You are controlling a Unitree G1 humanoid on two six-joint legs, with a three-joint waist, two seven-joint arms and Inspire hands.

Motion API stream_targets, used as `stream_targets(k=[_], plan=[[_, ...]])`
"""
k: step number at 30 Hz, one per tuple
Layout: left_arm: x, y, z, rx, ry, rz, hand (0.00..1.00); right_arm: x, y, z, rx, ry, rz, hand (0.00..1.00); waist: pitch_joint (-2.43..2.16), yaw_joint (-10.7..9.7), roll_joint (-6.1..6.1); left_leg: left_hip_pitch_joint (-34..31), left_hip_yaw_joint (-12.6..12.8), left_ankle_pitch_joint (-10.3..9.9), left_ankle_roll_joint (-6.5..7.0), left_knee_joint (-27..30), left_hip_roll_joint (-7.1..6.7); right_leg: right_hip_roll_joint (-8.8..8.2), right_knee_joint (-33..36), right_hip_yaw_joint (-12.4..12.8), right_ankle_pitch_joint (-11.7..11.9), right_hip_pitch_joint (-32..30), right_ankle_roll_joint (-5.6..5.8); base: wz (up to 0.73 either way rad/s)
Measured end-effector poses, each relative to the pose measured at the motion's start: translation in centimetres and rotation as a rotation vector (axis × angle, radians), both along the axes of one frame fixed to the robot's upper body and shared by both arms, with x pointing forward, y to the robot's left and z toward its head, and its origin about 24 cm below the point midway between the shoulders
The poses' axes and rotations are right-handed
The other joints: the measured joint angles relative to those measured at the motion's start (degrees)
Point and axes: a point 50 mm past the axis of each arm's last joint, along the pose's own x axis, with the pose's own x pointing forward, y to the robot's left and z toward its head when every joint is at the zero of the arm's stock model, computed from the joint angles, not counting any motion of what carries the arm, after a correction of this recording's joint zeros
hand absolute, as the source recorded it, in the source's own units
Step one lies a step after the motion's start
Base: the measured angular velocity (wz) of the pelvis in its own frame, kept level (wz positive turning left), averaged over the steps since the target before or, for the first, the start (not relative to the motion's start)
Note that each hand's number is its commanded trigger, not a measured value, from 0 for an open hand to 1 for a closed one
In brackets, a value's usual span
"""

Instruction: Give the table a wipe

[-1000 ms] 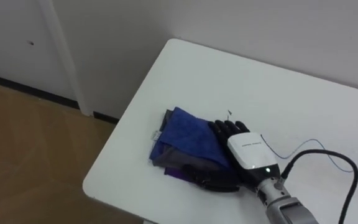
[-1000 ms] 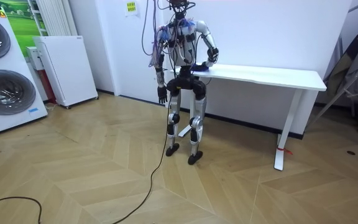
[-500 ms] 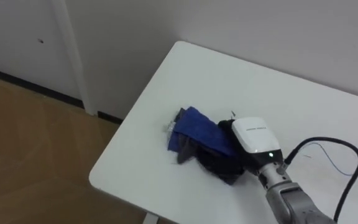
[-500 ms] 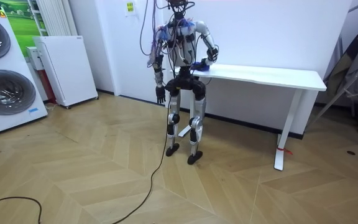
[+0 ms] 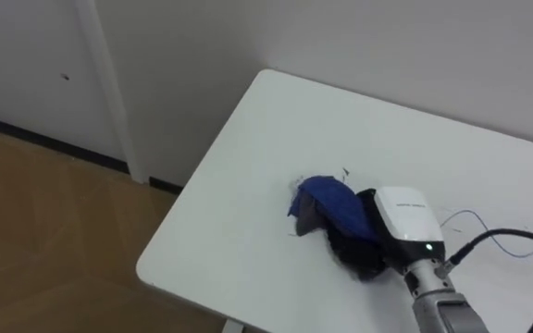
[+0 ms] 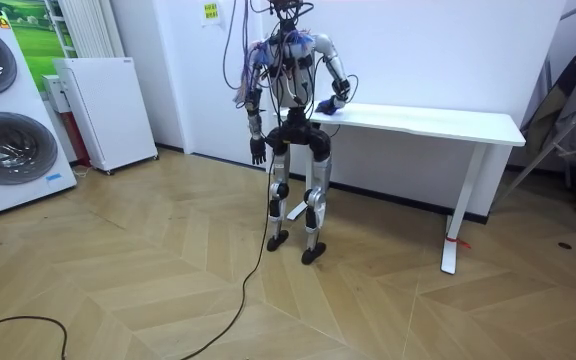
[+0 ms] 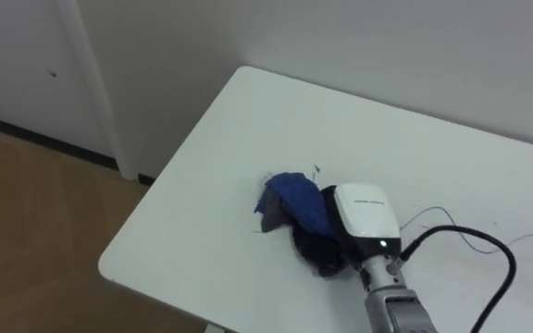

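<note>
My right robot hand [image 5: 403,220] is clenching round the blue cloth [image 5: 329,198], which was lying flat a second ago and is now bunching into a wad, drawn inward from the near corner of the white worktop [image 5: 239,194]. My left robot hand [image 6: 259,152] is hanging idle at my side. Judgement: one stroke is under way, and a bunched cloth is covering less surface per pass.

The table [image 5: 239,222] is white and has round corners. It stands on a wood floor [image 5: 44,231], close to a white wall [image 5: 340,37]. A blue cloth [image 5: 333,203] lies bunched up on it, near the left end. A thin pen line lies just right of the cloth.
</note>
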Motion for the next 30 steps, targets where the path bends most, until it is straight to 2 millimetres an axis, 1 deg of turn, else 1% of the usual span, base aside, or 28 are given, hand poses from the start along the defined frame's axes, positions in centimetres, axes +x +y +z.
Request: stream_targets(k=[2,3,4,6,8,10,13,14,15,16,18,19,20,21,22,23,24,25,26,27,28,29,30], plan=[[-0.1,-0.1,-0.1,0.001,0.007,0.001,0.00,-0.3,0.3,-0.5,0.041,0.009,-0.033,1.00,-0.03,-0.82,0.37,0.09,-0.01,0.00,0.00,0.08,-0.02,-0.01,-0.01,-0.01,0.00,0.20,0.00,0.00],[0.0,-0.2,-0.1,0.001,0.008,0.001,0.00,-0.3,0.5,-0.5,0.050,0.009,-0.038,1.00,-0.03,-0.86,0.44,0.20,0.01,0.00,0.00,0.01,-0.01,0.00,-0.01,0.03,0.00,0.26,0.00,0.00],[0.0,-0.2,-0.1,0.003,0.013,0.005,0.00,-0.3,0.9,-0.7,0.073,0.010,-0.051,1.00,0.07,-0.73,0.60,0.68,0.05,0.00,0.00,-0.13,0.05,0.03,-0.02,0.17,0.00,0.60,0.00,-0.07],[-0.1,-0.6,-0.3,-0.002,0.023,0.013,0.00,-0.4,1.2,-1.1,0.107,0.022,-0.076,1.00,0.01,-0.81,0.78,1.14,0.28,-0.02,0.00,-0.33,0.13,0.10,-0.02,0.62,0.00,0.84,0.01,-0.09],[-0.2,-1.2,-0.4,-0.012,0.025,0.022,0.00,0.1,2.0,-0.9,0.134,0.012,-0.092,1.00,0.18,-0.39,0.87,0.91,0.72,0.00,-0.03,-0.37,0.28,0.18,0.00,0.70,0.00,0.30,0.00,-0.16],[-0.3,-1.5,-0.6,-0.017,0.033,0.030,0.00,0.6,2.5,-0.9,0.160,0.017,-0.105,1.00,0.26,-0.48,0.94,0.89,0.98,0.06,-0.13,-0.46,0.41,0.26,0.03,0.68,0.00,0.02,0.00,-0.14],[-0.3,-1.6,-0.5,-0.023,0.024,0.037,0.00,0.8,2.4,-0.8,0.195,0.029,-0.122,1.00,0.47,-0.80,1.08,0.67,1.30,0.13,-0.24,-0.49,0.46,0.31,0.04,0.68,0.00,-0.30,0.00,-0.02],[-0.8,-1.5,-0.5,-0.019,0.033,0.045,0.00,0.9,2.3,-0.8,0.214,0.032,-0.132,1.00,0.47,-0.90,1.08,0.55,1.26,0.15,-0.27,-0.56,0.47,0.30,0.04,0.55,0.00,-0.40,0.00,0.00],[-0.8,-1.4,-0.4,-0.016,0.031,0.047,0.00,0.9,2.2,-0.7,0.224,0.035,-0.136,1.00,0.47,-1.18,1.06,0.43,1.07,0.15,-0.27,-0.54,0.47,0.30,0.03,0.37,0.00,-0.46,0.00,0.15],[-1.0,-1.2,-0.3,-0.012,0.027,0.066,0.00,1.0,1.9,-0.6,0.235,0.034,-0.142,1.00,0.49,-2.25,0.91,-0.19,0.31,0.16,-0.29,-0.23,0.30,0.25,0.02,-0.42,0.00,-0.57,0.00,0.25],[-1.6,-0.8,-0.2,-0.004,0.033,0.085,0.00,0.9,0.7,-0.7,0.236,0.026,-0.174,1.00,0.50,-2.83,0.87,-0.37,-0.08,0.22,-0.25,-0.04,0.20,0.13,0.03,-0.97,0.00,-0.88,0.00,0.22],[-2.4,-0.4,-0.2,0.003,0.044,0.110,0.00,0.5,-0.8,-1.0,0.224,0.027,-0.222,1.00,0.41,-3.03,0.93,-0.24,-0.30,0.24,-0.22,-0.08,0.10,0.08,0.03,-1.17,0.00,-0.80,0.00,0.15],[-3.1,0.2,0.0,0.016,0.049,0.142,0.00,0.3,-2.4,-1.1,0.216,0.010,-0.285,1.00,0.23,-3.74,0.56,-0.02,-0.85,0.35,-0.08,0.00,-0.08,-0.03,0.01,-1.43,0.00,-0.53,0.00,0.22],[-3.4,0.6,0.1,0.026,0.054,0.153,0.00,-0.1,-3.4,-1.2,0.212,0.009,-0.327,1.00,0.14,-4.27,0.23,0.07,-1.30,0.50,-0.01,-0.04,-0.26,-0.14,-0.06,-1.76,0.00,-0.24,0.00,0.41],[-4.2,1.5,0.3,0.050,0.068,0.164,0.00,-1.2,-5.7,-1.5,0.191,0.013,-0.412,1.00,0.13,-5.38,0.17,0.22,-1.59,0.77,0.13,-0.17,-0.49,-0.39,-0.14,-2.28,0.00,0.27,0.01,0.46],[-4.8,2.3,0.5,0.074,0.069,0.193,0.00,-2.4,-8.0,-1.7,0.171,0.013,-0.504,1.00,0.27,-5.92,-0.30,0.72,-1.13,0.92,0.25,-0.57,-0.54,-0.58,-0.08,-2.18,0.00,0.80,0.01,0.40],[-5.1,2.7,0.7,0.085,0.069,0.216,0.00,-3.1,-9.2,-1.8,0.168,0.016,-0.560,1.00,0.03,-6.00,-0.10,0.88,-1.11,0.95,0.31,-0.78,-0.54,-0.61,0.00,-2.23,0.00,0.90,0.01,0.19],[-5.6,3.4,0.9,0.103,0.069,0.250,0.00,-4.5,-11.2,-2.0,0.171,0.025,-0.673,1.00,-0.15,-6.14,-0.36,0.97,-0.98,0.96,0.32,-0.86,-0.55,-0.68,0.04,-2.23,0.00,1.00,0.01,0.09],[-6.0,4.2,1.2,0.123,0.076,0.255,0.00,-5.7,-12.9,-2.1,0.169,0.032,-0.765,1.00,-0.19,-6.65,-0.77,0.94,-0.91,0.96,0.33,-0.82,-0.54,-0.70,0.08,-2.15,0.00,1.03,0.01,0.06],[-6.2,4.4,1.3,0.132,0.081,0.253,0.00,-6.3,-13.6,-2.1,0.168,0.038,-0.801,1.00,-0.22,-6.95,-1.00,0.93,-0.89,0.96,0.33,-0.82,-0.53,-0.70,0.09,-2.13,0.00,1.05,0.01,0.03],[-6.6,4.9,1.5,0.144,0.087,0.259,0.00,-7.5,-14.6,-2.3,0.165,0.049,-0.870,1.00,-0.46,-7.37,-1.39,0.92,-0.79,0.96,0.32,-0.83,-0.49,-0.67,0.08,-2.14,-0.01,1.05,0.02,0.00],[-6.7,5.0,1.5,0.148,0.086,0.276,0.00,-8.6,-15.4,-2.4,0.151,0.059,-0.920,1.00,-0.60,-7.70,-1.59,0.96,-0.77,0.96,0.32,-0.90,-0.46,-0.66,0.07,-2.20,-0.04,1.24,0.07,0.00],[-6.8,5.0,1.5,0.147,0.086,0.278,0.00,-9.0,-15.7,-2.4,0.146,0.063,-0.938,1.00,-0.62,-8.09,-1.66,1.14,-0.76,0.96,0.32,-0.90,-0.44,-0.66,0.03,-2.21,-0.05,1.50,0.08,0.00]])
